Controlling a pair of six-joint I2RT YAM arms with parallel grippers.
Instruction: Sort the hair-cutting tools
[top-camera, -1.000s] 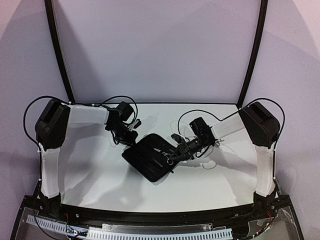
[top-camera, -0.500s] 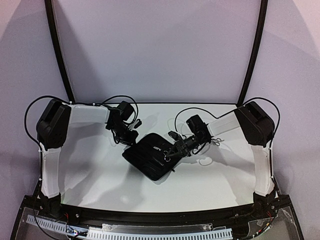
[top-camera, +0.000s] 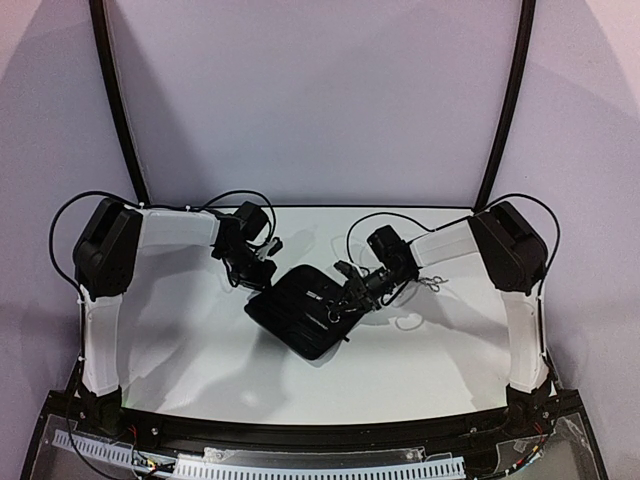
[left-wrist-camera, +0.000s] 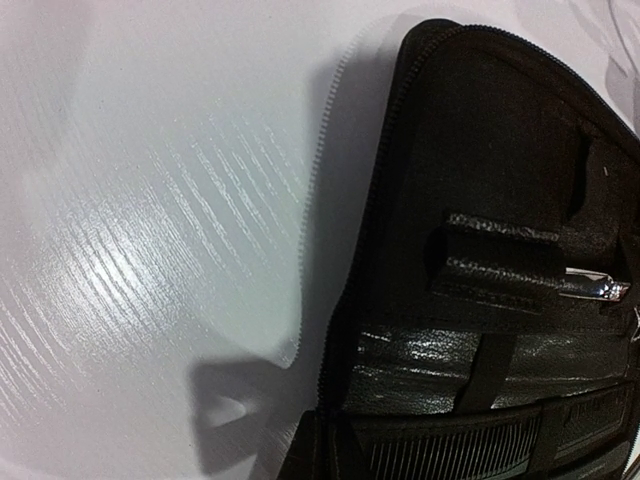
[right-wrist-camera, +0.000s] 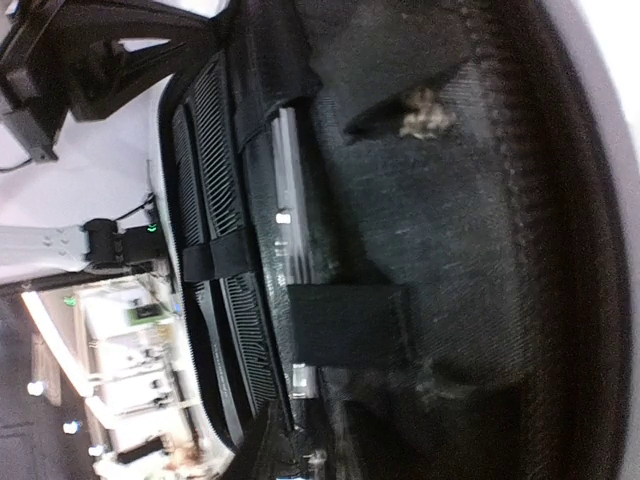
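L gripper (top-camera: 262, 274) clenched at case (top-camera: 290, 326) far edge; R gripper (top-camera: 336, 307) over case interior, grip state unclear

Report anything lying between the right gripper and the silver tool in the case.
Only a black strap crosses the silver tool near one end; the rest of it lies uncovered in the case, facing the right gripper.

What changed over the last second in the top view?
The right claw slid left and slightly away from the arm bases, reaching further in over the open black case. The pictures do not show whether it took hold of or let go of anything. The left claw stayed shut at the case's far-left edge, and the case itself did not move.
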